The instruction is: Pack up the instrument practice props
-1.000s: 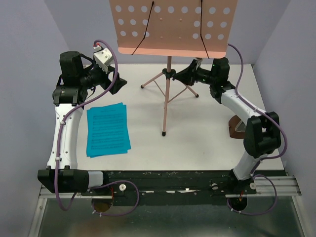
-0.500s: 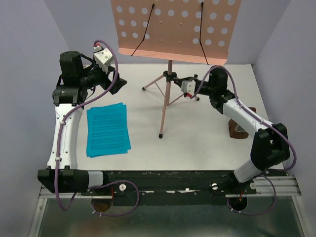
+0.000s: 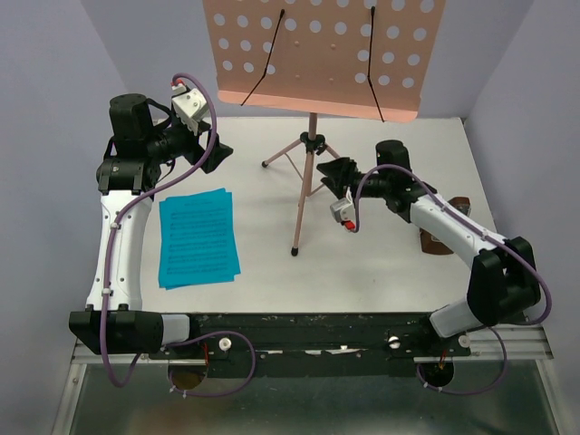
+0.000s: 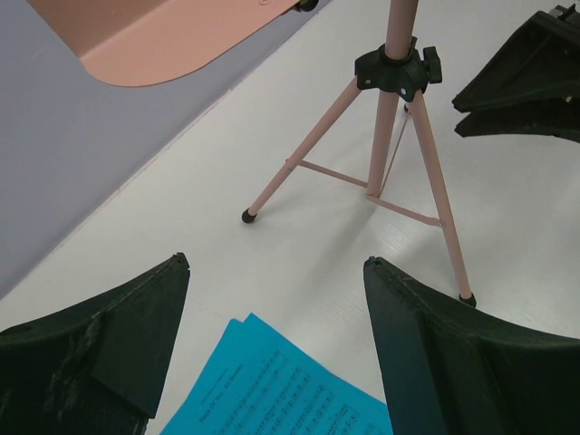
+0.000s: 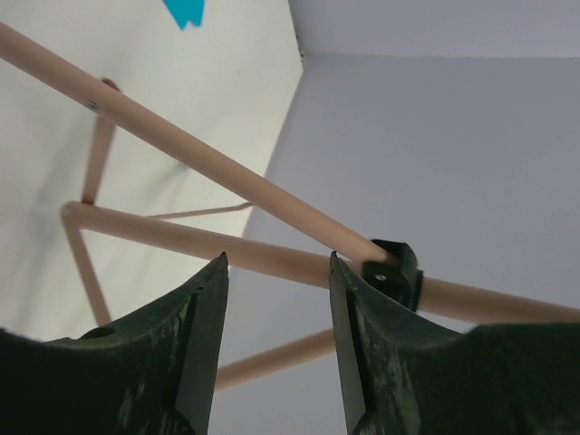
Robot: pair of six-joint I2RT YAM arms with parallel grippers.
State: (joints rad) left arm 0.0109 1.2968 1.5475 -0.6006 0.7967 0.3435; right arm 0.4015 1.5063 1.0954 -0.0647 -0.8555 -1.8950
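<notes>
Music stand (image 5: 181, 149) legs cross before the released right gripper (image 5: 277, 261); left gripper (image 4: 276, 265), also released, overlooks blue sheets (image 4: 272, 390).

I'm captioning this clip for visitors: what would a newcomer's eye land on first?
The salmon-pink music stand dominates, its hole-dotted desk towering over the far middle of the table. Next come the bright blue music sheets lying flat on the left, and the right gripper, open, close beside the stand's pole.
</notes>
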